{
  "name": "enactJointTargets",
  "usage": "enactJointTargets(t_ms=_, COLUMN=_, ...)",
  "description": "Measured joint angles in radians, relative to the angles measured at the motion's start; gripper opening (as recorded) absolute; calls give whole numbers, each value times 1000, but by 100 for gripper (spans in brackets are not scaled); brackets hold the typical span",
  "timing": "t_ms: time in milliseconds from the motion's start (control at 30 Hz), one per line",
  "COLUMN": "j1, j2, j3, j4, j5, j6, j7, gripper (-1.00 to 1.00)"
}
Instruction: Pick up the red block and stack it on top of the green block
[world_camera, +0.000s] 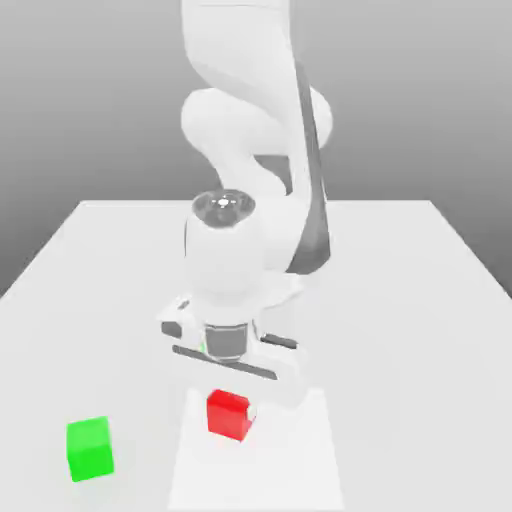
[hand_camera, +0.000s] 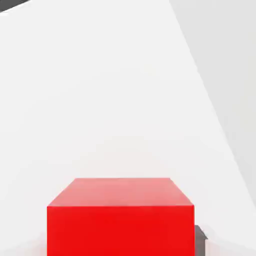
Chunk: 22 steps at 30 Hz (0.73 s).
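Tabletop (world_camera: 390, 300), pale grey and broad, spreads below the gripper (world_camera: 231, 415) and out to every side of it. White Franka Emika Panda arm (world_camera: 225, 250) with dark grey trim rises behind and above the gripper in the exterior view, its hand pointing down. Bright white rectangular patch (world_camera: 290, 470) lies on the tabletop under the gripper, reaching out from beneath it toward the camera. Green block (world_camera: 90, 449) sits on the tabletop well apart from the gripper, toward the exterior view's left and nearer that camera, off the white patch. Red block (world_camera: 229, 415) is at the gripper's lower end, directly beneath the hand, above or on the white patch; whether it touches the patch, I cannot tell. In the hand view the red block looms close, its flat face and paler adjoining face both visible. Whether the gripper is apart or clamped on the red block, I cannot tell. Small dark grey piece (hand_camera: 200, 241) shows just beside the red block.
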Motion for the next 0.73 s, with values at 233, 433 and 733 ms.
enactJointTargets(t_ms=233, j1=32, j2=-133, j3=-29, j4=46, j5=44, j6=-180, j7=50, gripper=-100)
enactJointTargets(t_ms=433, j1=-141, j2=-66, j3=-173, j4=235, j5=56, j6=-303, j7=266, gripper=-100)
enactJointTargets(t_ms=733, j1=-175, j2=116, j3=-171, j4=300, j5=107, j6=-189, j7=296, gripper=100)
